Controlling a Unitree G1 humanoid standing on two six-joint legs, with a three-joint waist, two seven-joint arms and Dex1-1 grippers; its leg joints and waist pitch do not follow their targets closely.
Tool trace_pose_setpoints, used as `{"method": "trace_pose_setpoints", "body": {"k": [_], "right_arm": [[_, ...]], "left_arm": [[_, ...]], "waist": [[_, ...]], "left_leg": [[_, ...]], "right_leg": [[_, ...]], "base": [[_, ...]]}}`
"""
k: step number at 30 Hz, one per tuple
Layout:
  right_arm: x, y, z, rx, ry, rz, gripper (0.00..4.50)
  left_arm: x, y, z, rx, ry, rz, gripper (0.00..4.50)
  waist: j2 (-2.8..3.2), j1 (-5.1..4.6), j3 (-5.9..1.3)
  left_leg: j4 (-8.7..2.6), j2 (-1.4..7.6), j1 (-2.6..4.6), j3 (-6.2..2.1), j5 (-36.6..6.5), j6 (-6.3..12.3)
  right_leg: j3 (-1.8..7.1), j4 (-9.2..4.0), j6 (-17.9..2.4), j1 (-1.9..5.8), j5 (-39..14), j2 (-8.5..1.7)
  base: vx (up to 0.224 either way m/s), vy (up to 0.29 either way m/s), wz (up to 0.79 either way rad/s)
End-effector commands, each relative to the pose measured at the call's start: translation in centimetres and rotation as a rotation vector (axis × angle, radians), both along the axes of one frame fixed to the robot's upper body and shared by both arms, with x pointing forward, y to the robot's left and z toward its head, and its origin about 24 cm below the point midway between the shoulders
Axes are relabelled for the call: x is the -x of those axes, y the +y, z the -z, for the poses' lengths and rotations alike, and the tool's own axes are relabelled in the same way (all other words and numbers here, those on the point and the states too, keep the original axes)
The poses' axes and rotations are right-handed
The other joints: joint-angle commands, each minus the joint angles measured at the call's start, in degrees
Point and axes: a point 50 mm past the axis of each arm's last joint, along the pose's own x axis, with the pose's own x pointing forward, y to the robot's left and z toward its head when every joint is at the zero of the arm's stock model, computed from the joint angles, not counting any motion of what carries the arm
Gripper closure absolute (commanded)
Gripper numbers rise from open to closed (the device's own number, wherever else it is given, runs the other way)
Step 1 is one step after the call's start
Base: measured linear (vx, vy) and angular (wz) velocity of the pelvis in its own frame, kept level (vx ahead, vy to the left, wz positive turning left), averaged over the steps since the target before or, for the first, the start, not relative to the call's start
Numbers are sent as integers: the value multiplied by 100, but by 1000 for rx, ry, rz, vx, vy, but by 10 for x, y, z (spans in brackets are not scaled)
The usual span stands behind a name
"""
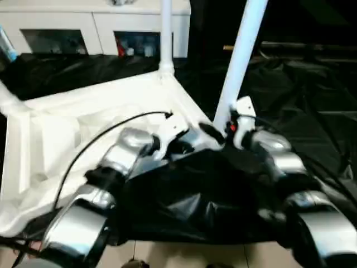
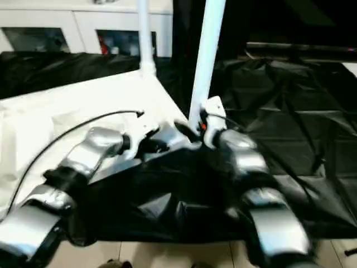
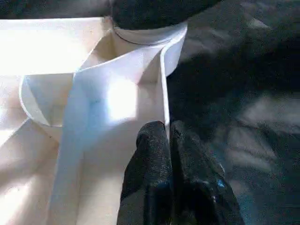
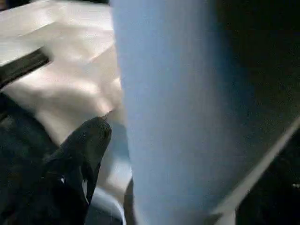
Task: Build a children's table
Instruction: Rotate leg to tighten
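The tabletop (image 1: 100, 117) lies upside down on the black sheet (image 1: 312, 111) that covers the work table, ribbed underside up, with its near right corner toward the robot. Two legs stand in it: the far leg (image 1: 165, 33) rises from the far right corner socket, and the near leg (image 1: 241, 61) rises from the near right corner, leaning a little to the right. A third leg (image 1: 8, 100) shows at the tabletop's left edge.

The step in hand looks like seating the near leg and letting go of it. The right gripper (image 1: 226, 127) sits at the foot of that leg. In the right wrist view one black finger (image 4: 89, 140) stands just beside the pale tube with a gap between them, so the claw seems spread and not clamping; I cannot tell whether the other finger touches. The left gripper (image 3: 168, 154) is pinched shut on the rim wall (image 3: 164, 93) of the tabletop, one finger on each side, just beside the corner socket (image 3: 150, 35).

To do this well, the left tips should keep hold of the rim so the tabletop cannot lift or slide. The right claw should back away along the line of its own fingers, not sideways, lest it knock the leaning leg. The lean suggests the leg may not be fully home; a straight push down before leaving would be prudent.

The white cabinet (image 1: 95, 28) stands beyond the sheet's far edge.
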Motion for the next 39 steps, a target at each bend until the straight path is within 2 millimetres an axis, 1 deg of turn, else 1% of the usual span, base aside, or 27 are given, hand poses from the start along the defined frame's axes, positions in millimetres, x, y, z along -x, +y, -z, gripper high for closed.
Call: {"method": "trace_pose_setpoints", "body": {"k": [1, 3, 4, 5, 6, 9, 10, 13, 14, 15, 16, 17, 20, 23, 26, 28, 29, 30, 31, 32, 33, 34, 35, 36, 37, 38, 39], "right_arm": [[6, 2, 0, 24, 22, -82, 52], [14, -4, 4, 48, 44, -138, 52], [14, -4, 4, 48, 44, -138, 52], [18, -6, 5, 54, 54, -168, 52], [23, -7, 5, 57, 56, -200, 52], [30, -8, 5, 61, 53, -247, 52], [31, -8, 5, 63, 59, -258, 67], [35, -8, 7, 64, 75, -280, 77], [36, -7, 7, 64, 77, -285, 88], [37, -7, 7, 64, 78, -287, 94], [37, -6, 7, 63, 79, -288, 114], [37, -6, 7, 62, 79, -288, 114], [39, -5, 8, 56, 86, -291, 138], [41, -4, 9, 48, 97, -293, 164], [42, -3, 12, 35, 109, -281, 170], [40, -1, 17, 14, 120, -205, 171], [31, 0, 23, 14, 115, -68, 172], [26, 0, 27, 17, 115, 30, 173], [21, -1, 31, 13, 124, 115, 173], [19, -1, 32, 10, 129, 145, 173], [14, 1, 36, -10, 153, 238, 173], [11, 3, 38, -13, 161, 293, 173], [10, 4, 38, -12, 162, 299, 173], [6, 9, 40, -16, 167, 362, 173], [4, 12, 41, -19, 169, 390, 173], [3, 13, 41, -18, 170, 401, 173], [0, 20, 43, 8, 163, 445, 173]], "left_arm": [[8, -16, -13, 67, -20, 176, 450], [14, -10, -13, 67, -3, 248, 450], [14, -10, -13, 67, -3, 248, 450], [16, -8, -13, 61, 10, 268, 450], [18, -5, -13, 58, 18, 296, 450], [22, 1, -12, 49, 28, 350, 450], [22, 2, -12, 44, 30, 360, 450], [23, 4, -11, 26, 36, 377, 450], [23, 5, -10, 23, 37, 379, 450], [24, 6, -10, 22, 38, 381, 450], [24, 6, -10, 18, 39, 380, 450], [24, 6, -10, 18, 39, 380, 450], [24, 8, -8, 8, 44, 380, 450], [25, 9, -6, 3, 46, 378, 450], [24, 8, -4, 1, 46, 363, 450], [21, 5, -2, 1, 40, 313, 450], [16, 0, -2, 10, 32, 251, 450], [13, -4, -2, 15, 27, 208, 450], [10, -8, -2, 18, 16, 169, 450], [9, -10, -2, 19, 11, 154, 450], [4, -17, -3, 22, -6, 92, 450], [0, -23, -3, 24, -22, 51, 450], [0, -24, -3, 24, -24, 46, 450], [-3, -34, -3, 23, -45, -6, 450], [-5, -38, -3, 20, -54, -29, 450], [-5, -40, -3, 21, -56, -37, 450], [-6, -50, -3, 33, -58, -72, 450]], "waist": [[-5, 21, -430], [-2, 53, -417], [-2, 69, -424], [0, 64, -415], [1, 82, -415], [-23, 91, -407], [-18, 99, -406], [-16, 111, -404], [-17, 120, -411], [-14, 122, -412], [-14, 129, -412], [-14, 133, -414], [-26, 136, -425], [-20, 146, -432], [-20, 151, -430], [-17, 146, -422], [-1, 137, -423], [-32, 100, -408], [-33, 68, -394], [-32, 47, -390], [-42, -9, -380], [-39, -36, -378], [-38, -46, -383], [-55, -60, -392], [-54, -98, -396], [-56, -89, -398], [-70, -92, -412]], "left_leg": [[-318, 237, 201, -41, -552, 732], [-333, 247, 220, -37, -663, 628], [-333, 242, 226, -36, -662, 585], [-341, 245, 225, -35, -678, 560], [-339, 236, 226, -37, -737, 538], [-355, 237, 224, -38, -842, 476], [-360, 241, 224, -39, -867, 449], [-362, 238, 218, -45, -868, 398], [-359, 237, 221, -46, -881, 375], [-358, 238, 224, -46, -867, 369], [-355, 234, 222, -45, -829, 364], [-354, 234, 221, -46, -807, 363], [-341, 223, 205, -49, -693, 401], [-331, 222, 210, -48, -639, 426], [-327, 220, 209, -46, -652, 428], [-331, 222, 214, -46, -748, 376], [-333, 225, 211, -49, -774, 342], [-337, 208, 215, -48, -899, 247], [-361, 199, 223, -65, -1110, 98], [-373, 203, 227, -75, -1212, 34], [-392, 200, 233, -85, -1401, -87], [-398, 194, 230, -93, -1464, -139], [-395, 192, 227, -96, -1456, -152], [-386, 187, 218, -96, -1407, -130], [-376, 173, 203, -88, -1361, -89], [-370, 170, 214, -87, -1340, -68], [-348, 165, 190, -80, -1184, 17]], "right_leg": [[90, -214, -1725, 307, 405, -230], [94, -234, -1700, 288, 196, -229], [93, -228, -1681, 290, 196, -221], [93, -226, -1692, 278, 184, -218], [90, -235, -1653, 284, 138, -217], [89, -253, -1595, 279, -32, -230], [92, -253, -1565, 275, -107, -238], [93, -254, -1518, 268, -216, -244], [93, -254, -1511, 271, -263, -252], [94, -253, -1508, 268, -252, -251], [96, -248, -1502, 269, -204, -244], [95, -243, -1498, 271, -176, -247], [89, -220, -1504, 283, -26, -243], [88, -213, -1511, 284, 26, -241], [86, -213, -1516, 281, 15, -240], [91, -228, -1499, 270, -121, -241], [95, -219, -1492, 254, -165, -249], [103, -252, -1460, 236, -388, -254], [105, -300, -1402, 231, -786, -273], [105, -313, -1365, 234, -967, -281], [108, -332, -1294, 224, -1249, -265], [111, -345, -1237, 226, -1364, -264], [114, -349, -1217, 224, -1360, -265], [118, -350, -1202, 235, -1266, -269], [120, -347, -1223, 226, -1157, -257], [120, -356, -1218, 229, -1134, -255], [123, -332, -1244, 251, -957, -261]], "base": [[0, 0, 0], [0, 0, 0], [0, 0, 0], [0, 0, 0], [0, 0, 0], [0, 0, 0], [0, 0, 0], [0, 0, 0], [0, 0, 0], [0, 0, 0], [0, 0, 0], [0, 0, 0], [0, 0, 0], [0, 0, 0], [0, 0, 0], [0, 0, 0], [0, 0, 0], [0, 0, 0], [0, 0, 0], [0, 0, 0], [0, 0, 0], [0, 0, 0], [0, 0, 0], [0, 0, 0], [0, 0, 0], [0, 0, 0], [0, 0, 0]]}}
